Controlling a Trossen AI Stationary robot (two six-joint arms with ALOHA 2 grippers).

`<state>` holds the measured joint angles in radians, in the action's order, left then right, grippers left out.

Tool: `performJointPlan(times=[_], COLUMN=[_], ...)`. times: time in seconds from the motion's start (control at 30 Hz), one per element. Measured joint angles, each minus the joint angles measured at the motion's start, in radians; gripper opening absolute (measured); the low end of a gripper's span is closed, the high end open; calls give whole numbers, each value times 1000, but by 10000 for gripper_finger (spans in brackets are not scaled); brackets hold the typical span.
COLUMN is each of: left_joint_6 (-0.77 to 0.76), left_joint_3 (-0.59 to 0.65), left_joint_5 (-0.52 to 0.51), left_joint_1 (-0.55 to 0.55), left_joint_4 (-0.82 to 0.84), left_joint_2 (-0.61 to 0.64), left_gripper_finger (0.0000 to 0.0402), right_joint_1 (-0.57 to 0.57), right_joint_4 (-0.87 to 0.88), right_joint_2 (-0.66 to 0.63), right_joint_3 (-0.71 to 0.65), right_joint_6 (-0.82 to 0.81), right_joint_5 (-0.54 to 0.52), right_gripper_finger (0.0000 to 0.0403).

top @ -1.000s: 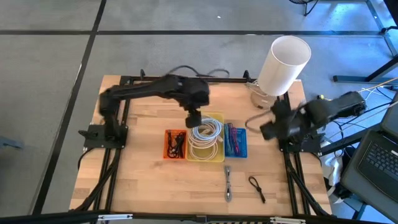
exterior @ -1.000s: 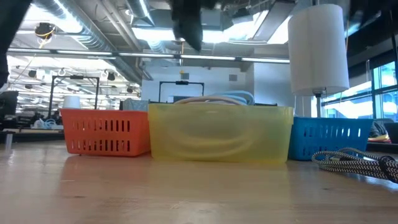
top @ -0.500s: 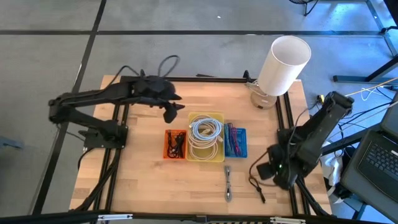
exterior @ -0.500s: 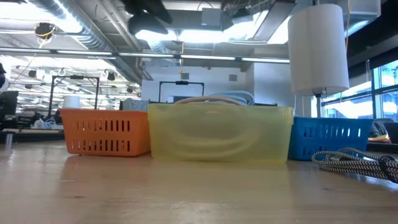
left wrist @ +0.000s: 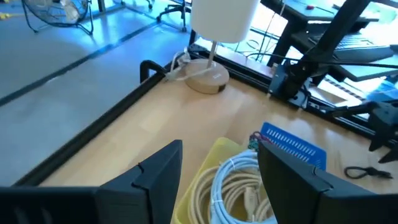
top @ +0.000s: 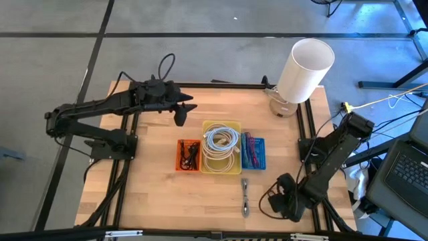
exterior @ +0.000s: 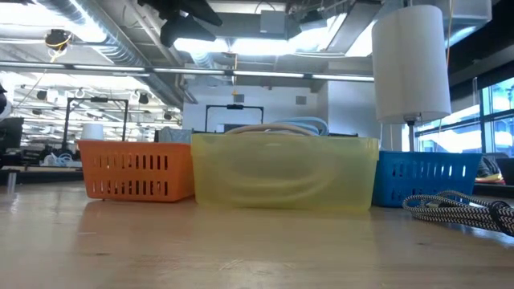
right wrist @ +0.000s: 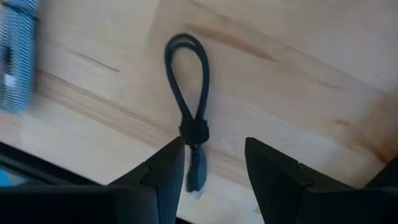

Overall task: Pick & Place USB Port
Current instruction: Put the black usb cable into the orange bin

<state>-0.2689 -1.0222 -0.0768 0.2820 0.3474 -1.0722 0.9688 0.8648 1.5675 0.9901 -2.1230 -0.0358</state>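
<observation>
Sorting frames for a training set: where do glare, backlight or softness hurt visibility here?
Low view: bright ceiling lights behind leave the left gripper a dark silhouette.
Left wrist view: soft overall, blue cast on the floor.
Right wrist view: black cable clear, striped cable blurred at the edge.
High view: even light.

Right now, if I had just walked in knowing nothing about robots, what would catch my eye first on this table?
Probably the three bright baskets in a row mid-table: orange basket, yellow basket holding coiled white cable, and blue basket. Next, the tall white lamp at the far right corner. Then the right hand, open directly over a small looped black cable at the near right, while the left hand hangs open behind the baskets.
</observation>
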Motion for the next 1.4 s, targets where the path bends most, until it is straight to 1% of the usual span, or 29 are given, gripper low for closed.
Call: performJointPlan(times=[0.17,0.33,0.8,0.87,0.93,1.1,1.2,1.3,1.4], left_joint_6=[27,45,47,47,47,47,47,47,47], left_joint_3=[0,0,0,0,0,0,0,0,0], left_joint_5=[-20,-20,-43,-48,-60,-64,-63,-63,-63], left_joint_1=[4,4,4,4,4,4,4,4,4], left_joint_4=[-38,-67,-69,-69,-69,-80,-84,-84,-88], left_joint_2=[0,-1,-1,-1,-1,-1,-1,-1,-1], left_gripper_finger=[202,202,202,202,202,202,202,202,202], right_joint_1=[0,0,0,0,0,0,-1,-1,-5], right_joint_4=[-31,-77,-115,-113,-107,-91,-29,108,265], right_joint_2=[52,102,200,203,204,202,203,203,187], right_joint_3=[0,0,1,1,1,1,23,83,158], right_joint_6=[13,14,11,10,2,-31,-61,-90,-95], right_joint_5=[28,33,40,41,43,40,28,-2,-55], right_gripper_finger=[171,171,167,156,131,32,28,28,28])
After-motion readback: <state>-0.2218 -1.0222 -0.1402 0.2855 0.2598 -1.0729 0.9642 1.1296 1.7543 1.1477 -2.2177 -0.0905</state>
